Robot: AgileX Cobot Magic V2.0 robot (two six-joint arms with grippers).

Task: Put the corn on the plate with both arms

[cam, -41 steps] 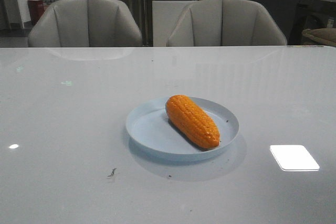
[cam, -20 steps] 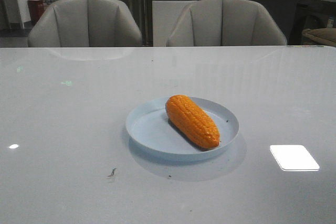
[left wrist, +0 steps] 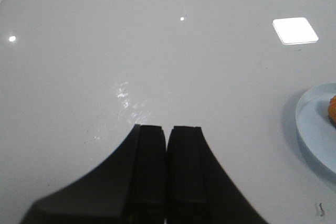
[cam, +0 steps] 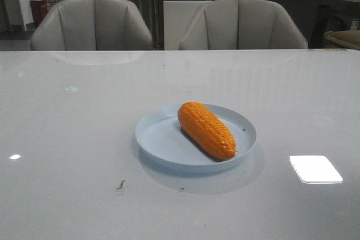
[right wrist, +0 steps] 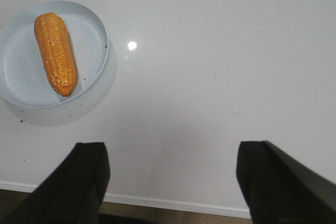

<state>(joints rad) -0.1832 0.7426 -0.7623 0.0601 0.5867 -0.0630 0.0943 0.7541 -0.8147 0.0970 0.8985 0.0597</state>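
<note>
Where bumpy corn lies, round plate gleams.

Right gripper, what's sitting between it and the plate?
Nothing: only bare table separates the right gripper from the plate, shown in the right wrist view.

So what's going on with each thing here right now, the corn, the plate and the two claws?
corn: lying on its side on the plate, nothing touching it.
plate: flat on the table, holding the corn.
left gripper: shut, empty, above bare table beside the plate.
right gripper: open wide, empty, away from the plate.
</note>
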